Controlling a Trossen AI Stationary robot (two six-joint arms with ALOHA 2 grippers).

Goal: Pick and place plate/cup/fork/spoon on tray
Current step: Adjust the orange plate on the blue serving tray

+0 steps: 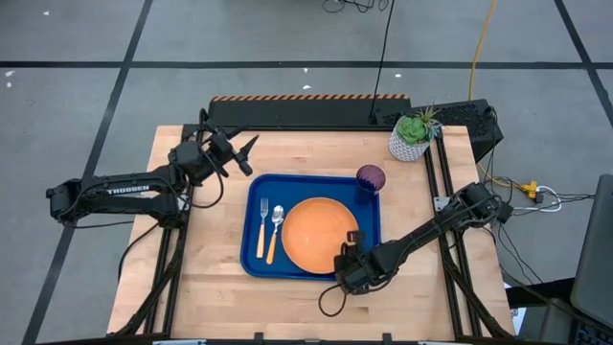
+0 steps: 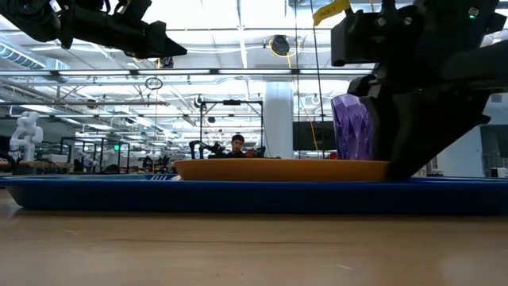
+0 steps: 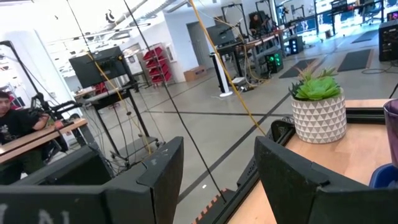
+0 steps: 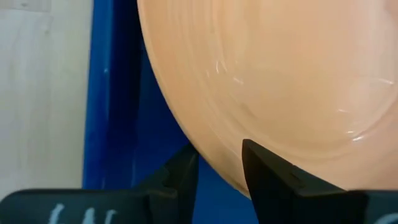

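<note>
The orange plate (image 1: 316, 235) lies flat on the blue tray (image 1: 251, 192), and its rim fills the right wrist view (image 4: 280, 74). The fork (image 1: 262, 225) and the spoon (image 1: 275, 230) lie side by side on the tray, left of the plate. The purple cup (image 1: 371, 178) stands upright in the tray's far right corner. My right gripper (image 1: 350, 251) is at the plate's near right rim, shut on it. My left gripper (image 1: 244, 153) is open and empty, raised above the table beyond the tray's far left corner. My right gripper holds the plate's near right rim (image 4: 217, 163) between its two fingers, one finger (image 4: 273, 180) over the plate's top face and the other (image 4: 177, 177) outside its edge. The fingers come from the table's near right side, slanting down. The plate lies flat on the tray (image 2: 238, 195).
A white pot with a green succulent (image 1: 414, 134) stands at the table's far right corner, and it also shows in the left wrist view (image 3: 318, 106). Bare wood lies on the near side of the tray and to its left and right.
</note>
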